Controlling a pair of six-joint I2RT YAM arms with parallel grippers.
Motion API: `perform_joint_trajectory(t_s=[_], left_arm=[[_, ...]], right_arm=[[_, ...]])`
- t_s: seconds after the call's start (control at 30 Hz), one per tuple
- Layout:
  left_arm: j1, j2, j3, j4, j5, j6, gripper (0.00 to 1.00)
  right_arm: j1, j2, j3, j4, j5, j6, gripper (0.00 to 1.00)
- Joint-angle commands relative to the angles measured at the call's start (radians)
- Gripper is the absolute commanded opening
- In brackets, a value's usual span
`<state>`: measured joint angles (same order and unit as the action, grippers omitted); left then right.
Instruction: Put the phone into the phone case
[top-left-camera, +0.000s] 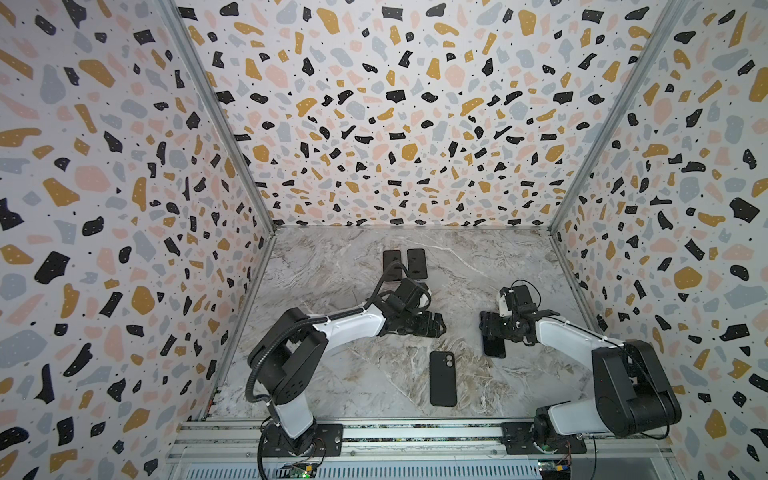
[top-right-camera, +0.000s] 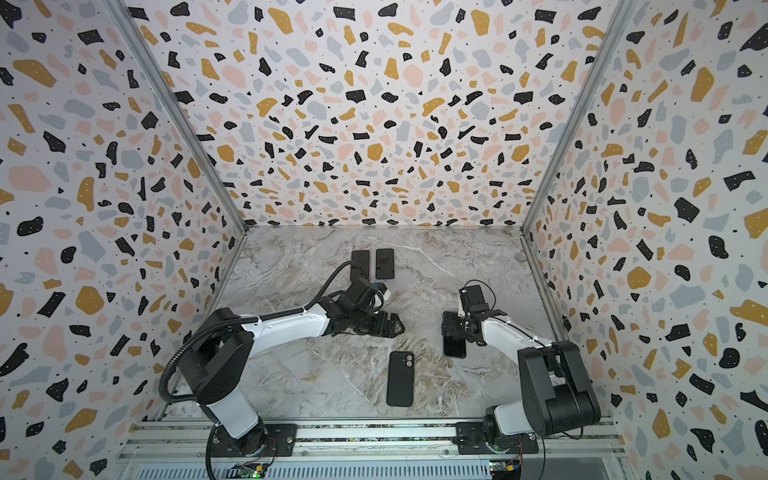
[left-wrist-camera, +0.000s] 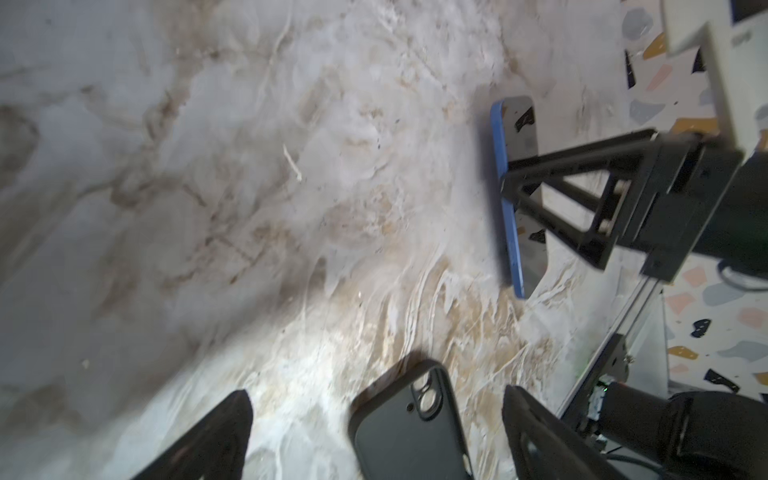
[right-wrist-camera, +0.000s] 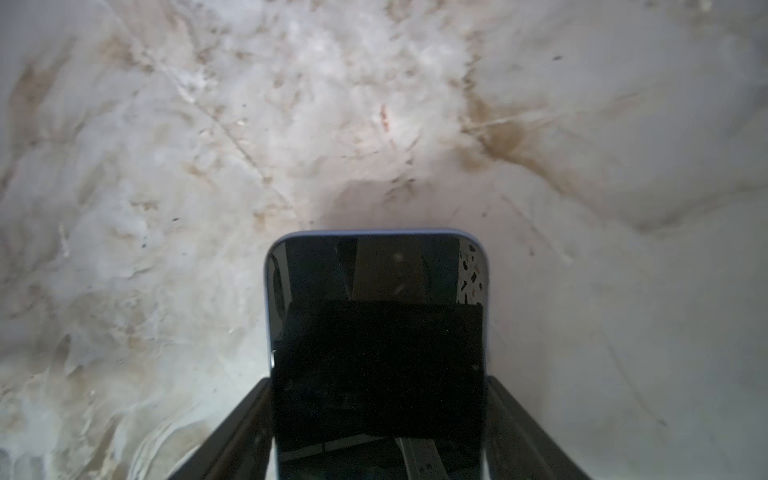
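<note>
On the table (top-left-camera: 332, 270) the phone case (top-left-camera: 443, 378) lies flat at the near centre, its length running front to back, apart from all else. The phone (top-left-camera: 494, 348) sits just behind and to the right of the case, between the jaws of the right gripper (top-left-camera: 493, 336). The left gripper (top-left-camera: 439, 325) hangs behind the case and left of the phone, touching neither. At the far centre, behind the left gripper, the left device (top-left-camera: 392, 264) and the right device (top-left-camera: 417, 263) lie side by side, close together.
</note>
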<state>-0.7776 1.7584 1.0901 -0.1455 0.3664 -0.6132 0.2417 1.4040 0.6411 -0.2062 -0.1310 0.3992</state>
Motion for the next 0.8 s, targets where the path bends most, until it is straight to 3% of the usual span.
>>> perform_joint_trajectory(t_s=[0.0,0.37,0.77], left_arm=[[-0.003,0.069,0.078,0.128,0.095,-0.065,0.92],[-0.005,0.332,0.3,0.233,0.182,-0.142,0.83],[-0.015,0.433,0.327,0.353,0.257,-0.187,0.64]], right_arm=[[0.026,-0.043,-0.014,0.065,-0.063,0.01,0.53],[0.048,-0.086,-0.077,0.154,-0.163,-0.003,0.51],[0.048,-0.085,-0.107,0.203,-0.202,0.003,0.49]])
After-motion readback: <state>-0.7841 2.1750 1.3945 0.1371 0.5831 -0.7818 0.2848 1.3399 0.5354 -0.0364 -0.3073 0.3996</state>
